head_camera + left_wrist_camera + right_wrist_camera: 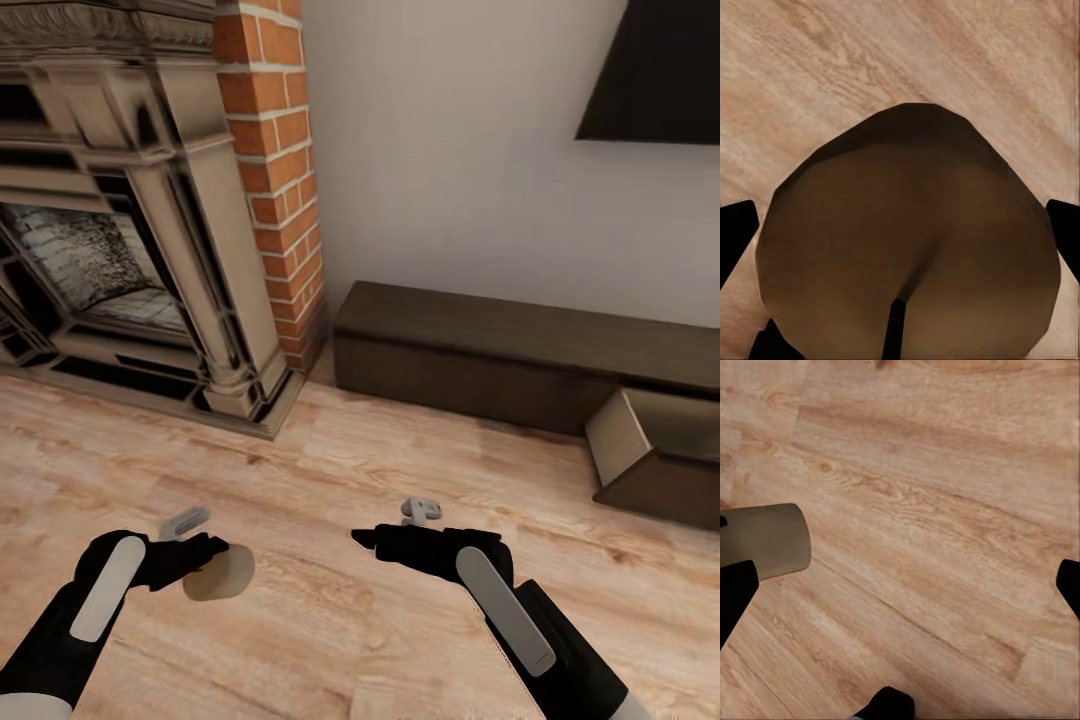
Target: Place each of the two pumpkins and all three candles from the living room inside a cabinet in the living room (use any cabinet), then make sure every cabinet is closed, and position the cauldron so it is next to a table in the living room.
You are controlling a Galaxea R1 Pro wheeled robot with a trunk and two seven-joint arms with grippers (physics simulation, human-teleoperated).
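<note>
Pale wood-grain floor (pixel 330 620) spreads under me, running up to a plain white wall (pixel 450 150). At ten o'clock stands a carved stone fireplace (pixel 120 240) with a red brick column (pixel 275 170) beside it. From twelve to two o'clock along the wall sits the cabinet (pixel 520 355): long, low, dark brown wood with a plank top, and one drawer (pixel 655 450) pulled open at its right end, its side panel tan. I can read no writing anywhere.

My left gripper (pixel 205 560), at seven o'clock, is closed around a candle (pixel 220 573), a squat, smooth beige-tan cylinder; in the left wrist view the candle (pixel 907 247) looks dark brown between my black fingers (pixel 735 236). My right gripper (pixel 365 540), at five o'clock, holds nothing, its fingers (pixel 736 596) spread wide over bare floor.
</note>
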